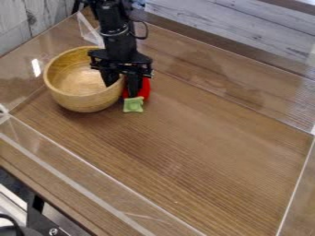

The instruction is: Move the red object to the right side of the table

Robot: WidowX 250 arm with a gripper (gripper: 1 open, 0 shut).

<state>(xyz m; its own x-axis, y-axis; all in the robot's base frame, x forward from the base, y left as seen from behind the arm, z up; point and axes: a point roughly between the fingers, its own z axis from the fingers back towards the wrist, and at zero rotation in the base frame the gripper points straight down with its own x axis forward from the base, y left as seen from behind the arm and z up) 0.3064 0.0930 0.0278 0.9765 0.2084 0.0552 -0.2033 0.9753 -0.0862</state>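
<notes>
Reaching straight down from the upper left of the view, the black robot arm [113,20] is moving right with its pincer [131,85] over a bowl's right rim, beside the red object [143,89], a small toy strawberry. The dark fingers [123,81] are standing on either side of the bowl's rim, but whether they are already pinching it or only bracketing it cannot be told from this angle. The strawberry is lying on the table [209,138] in its left half, with its green leafy end [133,105] pointing toward the near edge and sticking out below the fingers. Just to the left, the light wooden bowl [76,83] is sitting upright, its rim between the fingers. The brown wood-grain surface is stretching away to the right, and low clear walls [74,171] are bordering it along the near and right sides.
</notes>
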